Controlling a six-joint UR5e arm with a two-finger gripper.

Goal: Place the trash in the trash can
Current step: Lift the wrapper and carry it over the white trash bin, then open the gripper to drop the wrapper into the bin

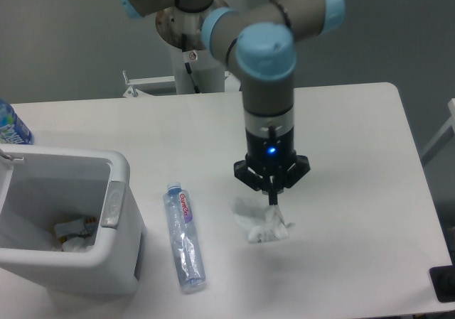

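Note:
The crumpled clear-white plastic wrapper (261, 224) hangs from my gripper (272, 201), which is shut on its top edge right of the table's middle. A shadow lies under the wrapper, so it looks lifted off the table. The slim clear bottle (184, 238) with red-purple label lies on its side, cap pointing toward my base, left of the wrapper. The white trash can (118, 171) stands at the front left corner, just left of the bottle, its opening facing up.
Some scraps (74, 234) lie in the bottom of the bin. A blue-labelled bottle (11, 126) stands at the far left edge behind the bin. A black object (443, 283) sits off the table's front right corner.

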